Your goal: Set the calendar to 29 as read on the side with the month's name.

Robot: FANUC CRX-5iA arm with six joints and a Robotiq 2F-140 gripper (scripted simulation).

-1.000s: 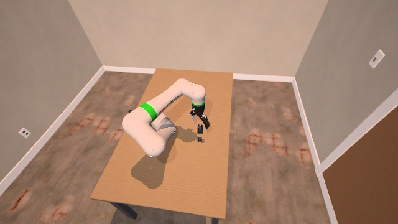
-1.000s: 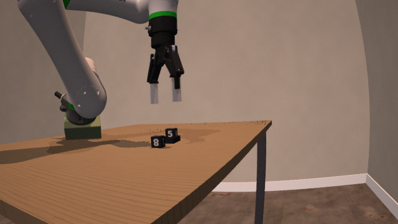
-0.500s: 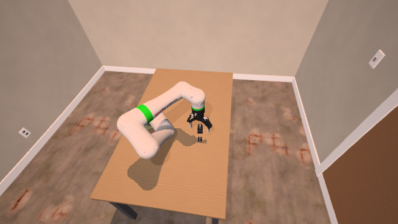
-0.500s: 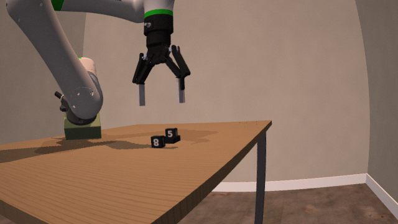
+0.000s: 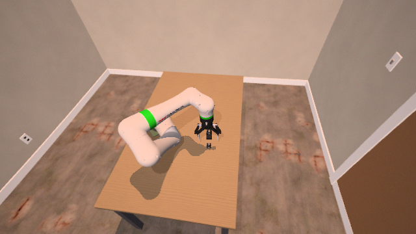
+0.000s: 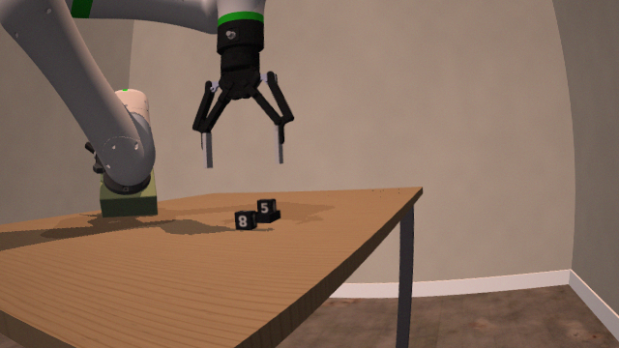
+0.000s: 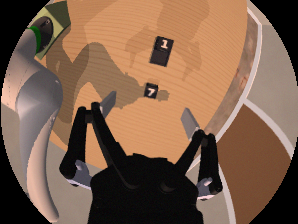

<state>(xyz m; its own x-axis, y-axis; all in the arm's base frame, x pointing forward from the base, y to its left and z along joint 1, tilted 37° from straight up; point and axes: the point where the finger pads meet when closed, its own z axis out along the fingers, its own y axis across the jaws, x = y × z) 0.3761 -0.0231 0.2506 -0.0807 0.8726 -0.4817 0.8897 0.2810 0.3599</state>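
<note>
A small black tray (image 7: 161, 51) lies on the wooden table and holds one black cube, which shows 1 on top in the wrist view and 5 (image 6: 266, 207) on its side in the exterior view. A second black cube (image 6: 245, 220) (image 7: 152, 90) stands on the table just outside the tray, with 8 on its side and 7 on top. My gripper (image 6: 244, 157) hangs well above both, its fingers wide apart and empty. From above, the gripper (image 5: 208, 132) is over the tray, and the loose cube (image 5: 209, 145) lies just in front of it.
The arm's base sits on an olive block (image 6: 128, 200) to the left of the cubes. The arm's white elbow (image 5: 140, 143) reaches high over the table's left side. The table's right edge (image 6: 411, 193) is a short way beyond the tray.
</note>
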